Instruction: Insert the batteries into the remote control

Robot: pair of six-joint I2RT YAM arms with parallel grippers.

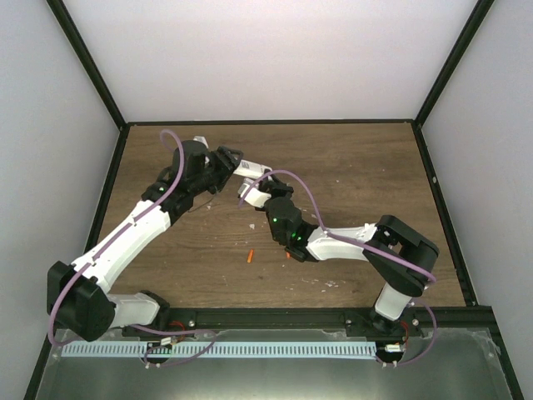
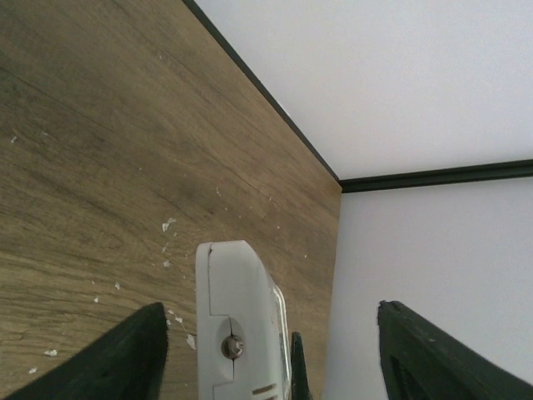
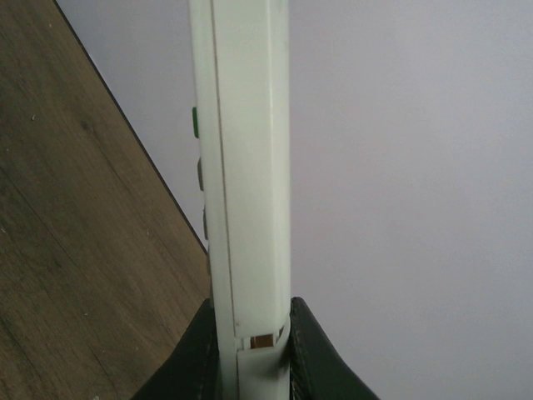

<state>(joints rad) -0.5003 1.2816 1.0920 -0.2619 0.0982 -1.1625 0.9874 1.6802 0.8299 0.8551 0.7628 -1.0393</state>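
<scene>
My right gripper [image 1: 256,187] is shut on the lower end of the white remote control [image 1: 252,170] and holds it above the table, pointing up and left. In the right wrist view the remote [image 3: 246,167] stands edge-on between the black fingers [image 3: 187,367], with a small gap at its back cover. My left gripper [image 1: 236,162] is open with its jaws on either side of the remote's far end [image 2: 237,325], not touching it. One orange battery [image 1: 250,257] lies on the table. The other battery [image 1: 288,254] peeks out beside the right arm.
The wooden table [image 1: 358,175] is ringed by a black frame and white walls. Small white flecks [image 1: 254,225] lie scattered on it. A metal tray and cable rail [image 1: 275,350] run along the near edge.
</scene>
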